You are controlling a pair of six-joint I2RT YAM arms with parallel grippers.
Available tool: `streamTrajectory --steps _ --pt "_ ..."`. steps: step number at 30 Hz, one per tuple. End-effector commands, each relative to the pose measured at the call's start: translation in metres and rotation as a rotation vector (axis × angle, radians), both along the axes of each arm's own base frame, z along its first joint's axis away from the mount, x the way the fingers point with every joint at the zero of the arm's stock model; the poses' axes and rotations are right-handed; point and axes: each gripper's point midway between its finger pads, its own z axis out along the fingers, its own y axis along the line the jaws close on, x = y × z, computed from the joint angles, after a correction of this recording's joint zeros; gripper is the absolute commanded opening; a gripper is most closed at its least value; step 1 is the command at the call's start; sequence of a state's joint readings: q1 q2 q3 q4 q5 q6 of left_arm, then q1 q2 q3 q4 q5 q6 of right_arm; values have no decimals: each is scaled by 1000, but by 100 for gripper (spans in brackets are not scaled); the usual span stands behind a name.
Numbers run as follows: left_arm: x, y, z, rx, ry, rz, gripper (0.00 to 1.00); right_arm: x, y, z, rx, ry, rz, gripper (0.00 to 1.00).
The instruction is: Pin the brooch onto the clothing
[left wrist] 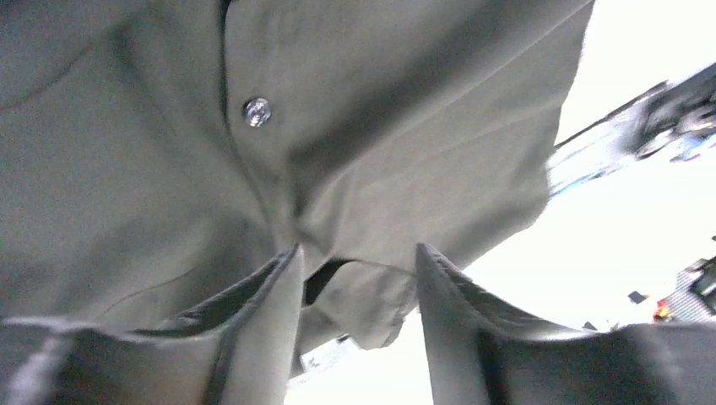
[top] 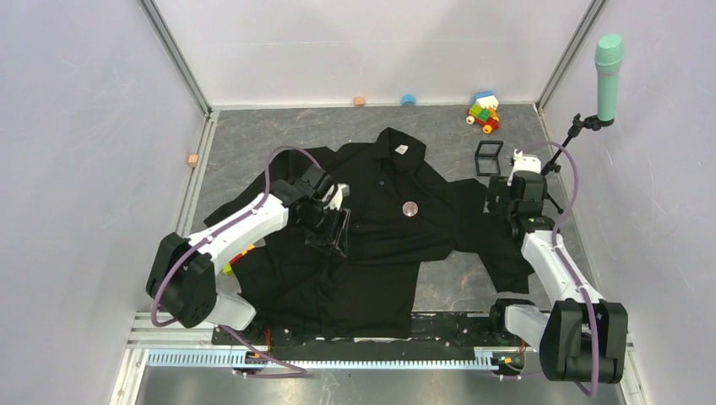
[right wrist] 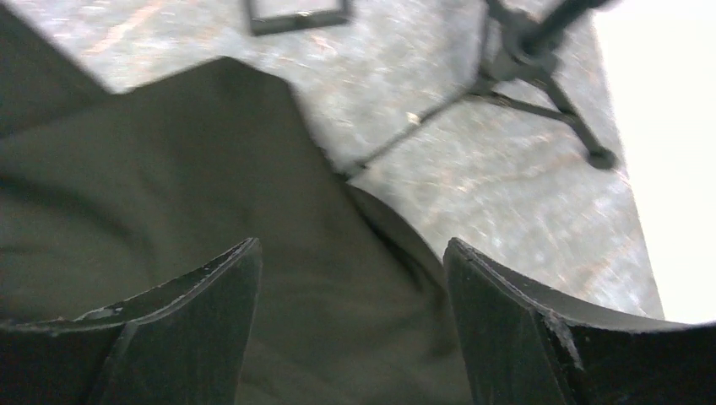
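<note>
Brooch face-up on shirt, collar far-side

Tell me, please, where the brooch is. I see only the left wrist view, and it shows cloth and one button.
Observer: The brooch lies on the chest of the shirt, to the right of the left gripper in the top view.
Operator: Does a gripper hold it?
Observer: No. The right gripper is over the shirt far to the right of the brooch, jaws wide apart and with nothing between them.
Operator: What is near that gripper?
Observer: A small black frame box stands on the table just beyond it, off the shirt.
</note>
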State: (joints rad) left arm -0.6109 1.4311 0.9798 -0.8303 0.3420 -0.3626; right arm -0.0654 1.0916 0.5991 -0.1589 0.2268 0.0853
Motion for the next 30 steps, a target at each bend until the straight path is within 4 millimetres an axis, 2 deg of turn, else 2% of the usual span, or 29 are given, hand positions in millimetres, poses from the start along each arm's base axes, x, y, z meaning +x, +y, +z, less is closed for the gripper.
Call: streamTrajectory --steps 1,4,6,10,13,15,18,21,26,30 --pt "38 -21 45 -108 -126 -12 72 32 57 25 88 -129 189 84" --pt "86 -19 51 -129 -158 74 89 49 93 26 153 -151 263 77" --pt "125 -15 55 -168 -188 155 94 62 118 25 219 -158 312 70" --pt "213 7 63 -207 -303 344 99 84 160 19 318 -151 394 63" --pt "266 20 55 -211 -327 429 99 101 176 7 374 -127 403 60" --pt "291 28 41 -187 -334 453 99 110 183 -3 401 -106 409 58" --pt "314 38 16 -145 -325 474 99 123 192 -17 429 -78 418 57" --pt "326 44 -10 -131 -281 483 99 133 200 -33 451 -37 427 58" --pt "333 56 -46 -77 -239 509 99 140 208 -61 494 22 425 58" --pt "335 70 -65 -49 -204 539 100 146 211 -82 495 67 419 59"
